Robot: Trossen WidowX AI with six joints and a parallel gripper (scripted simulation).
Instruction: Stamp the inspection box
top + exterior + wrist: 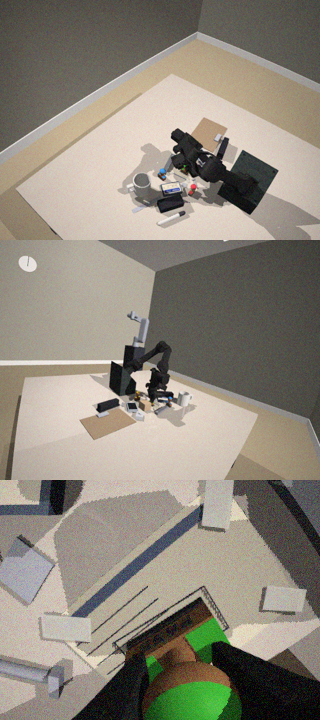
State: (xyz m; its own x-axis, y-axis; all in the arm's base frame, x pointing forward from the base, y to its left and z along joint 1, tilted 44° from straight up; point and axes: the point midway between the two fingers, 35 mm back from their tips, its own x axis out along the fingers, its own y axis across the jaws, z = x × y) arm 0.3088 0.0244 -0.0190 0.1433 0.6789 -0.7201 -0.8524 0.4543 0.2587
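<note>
One stamp over the box — green-knobbed PASS stamp (192,707) low centre in the wrist view.
Fingers pinch its knob, holding it upright so its base squares with the inspection box (172,628) on the card (120,623) — for one clean print.
</note>
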